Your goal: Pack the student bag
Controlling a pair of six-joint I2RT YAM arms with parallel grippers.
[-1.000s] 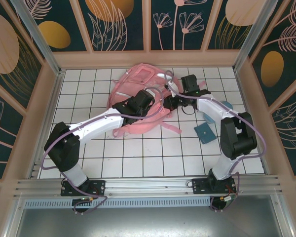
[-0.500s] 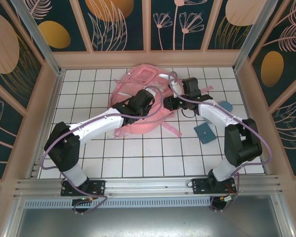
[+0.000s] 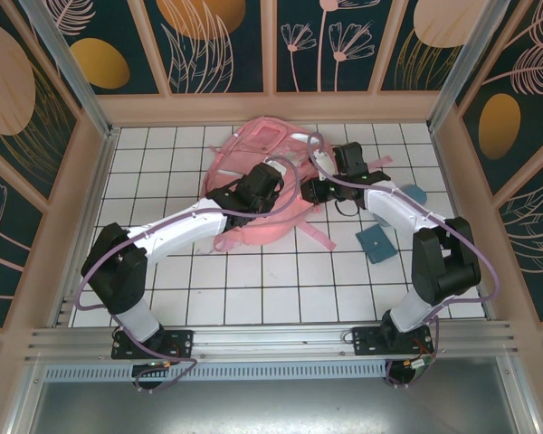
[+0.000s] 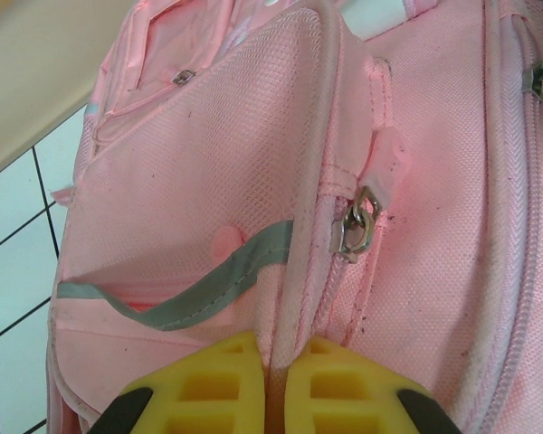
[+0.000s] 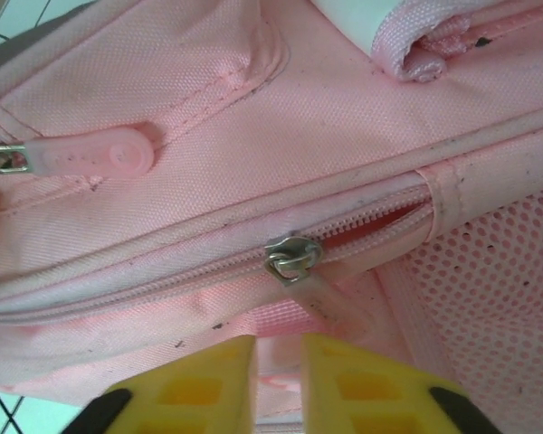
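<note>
The student bag (image 3: 262,143) lies far-centre on the table (image 3: 253,289), the left gripper (image 4: 276,362) pinching its piped pocket edge (image 4: 313,181), likely steadying it for the right gripper (image 5: 279,351), near-closed under a zipper pull (image 5: 294,256), hold unclear.

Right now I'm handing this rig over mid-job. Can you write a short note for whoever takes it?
Left gripper: shut on a raised piped seam of the pink fabric student bag, beside a metal zip puller.
Right gripper: nearly closed just below a silver zip slider. I cannot tell whether it holds the translucent pull tab.
The bag lies flat at the far middle of the white tiled table.
Done: both grippers are at the bag.
Left: that zip looks only partly open, so open it, then probably load the flat blue square item lying to the bag's right.
</note>
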